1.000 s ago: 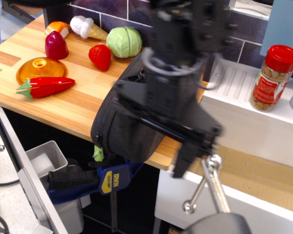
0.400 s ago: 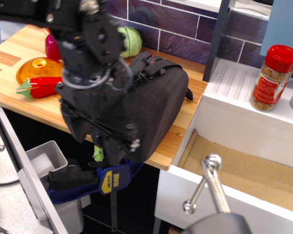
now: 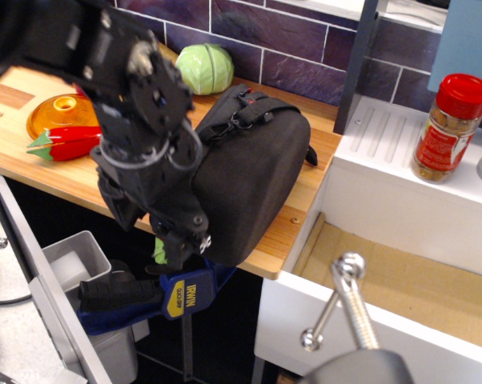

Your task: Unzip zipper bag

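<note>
The zipper bag (image 3: 253, 176) is a large black fabric case standing on the wooden counter (image 3: 57, 180), overhanging its front edge. Its strap and buckle (image 3: 245, 114) are on top, next to a small red mark (image 3: 243, 90). The green pull tag (image 3: 158, 253) hangs at the bag's lower left corner. My black gripper (image 3: 178, 246) is at that same corner, right beside the tag, pointing down. The arm covers the bag's left side. The fingertips are dark and blurred against the bag, but they are open and do not hold the tag.
A blue-and-black clamp (image 3: 181, 294) sits under the counter edge, below the gripper. Toy vegetables lie to the left: a cabbage (image 3: 205, 68), a red pepper (image 3: 69, 142) and an orange dish (image 3: 61, 112). A spice jar (image 3: 453, 124) and an open drawer (image 3: 401, 280) are on the right.
The arm swept from the right side of the bag across to its left, then dropped lower, bringing the gripper to the bag's lower left corner by the green tag. The bag has not moved.
</note>
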You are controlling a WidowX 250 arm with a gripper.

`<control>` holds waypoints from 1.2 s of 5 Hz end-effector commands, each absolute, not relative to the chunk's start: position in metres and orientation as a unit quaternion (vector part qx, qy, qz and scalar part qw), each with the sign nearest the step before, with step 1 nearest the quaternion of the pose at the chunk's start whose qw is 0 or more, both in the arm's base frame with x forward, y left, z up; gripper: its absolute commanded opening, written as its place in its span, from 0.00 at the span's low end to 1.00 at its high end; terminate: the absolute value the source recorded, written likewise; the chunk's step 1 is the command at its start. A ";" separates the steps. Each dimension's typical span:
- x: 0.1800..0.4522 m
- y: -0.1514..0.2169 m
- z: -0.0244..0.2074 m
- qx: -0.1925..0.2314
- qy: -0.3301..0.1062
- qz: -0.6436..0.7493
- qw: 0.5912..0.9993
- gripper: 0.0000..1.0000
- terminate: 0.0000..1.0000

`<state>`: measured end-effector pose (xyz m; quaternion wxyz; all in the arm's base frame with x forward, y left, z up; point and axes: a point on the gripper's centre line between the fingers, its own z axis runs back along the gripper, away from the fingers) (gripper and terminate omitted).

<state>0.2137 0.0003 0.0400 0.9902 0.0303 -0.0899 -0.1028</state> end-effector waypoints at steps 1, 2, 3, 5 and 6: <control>0.221 0.005 0.029 0.050 -0.102 -0.093 0.989 1.00 0.00; 0.213 0.005 0.018 0.043 -0.109 -0.091 0.989 1.00 0.00; 0.215 0.004 0.017 0.035 -0.124 -0.077 0.989 1.00 0.00; 0.213 0.001 0.015 0.016 -0.121 -0.037 0.992 0.00 0.00; 0.215 -0.001 0.027 0.008 -0.102 -0.033 0.994 0.00 0.00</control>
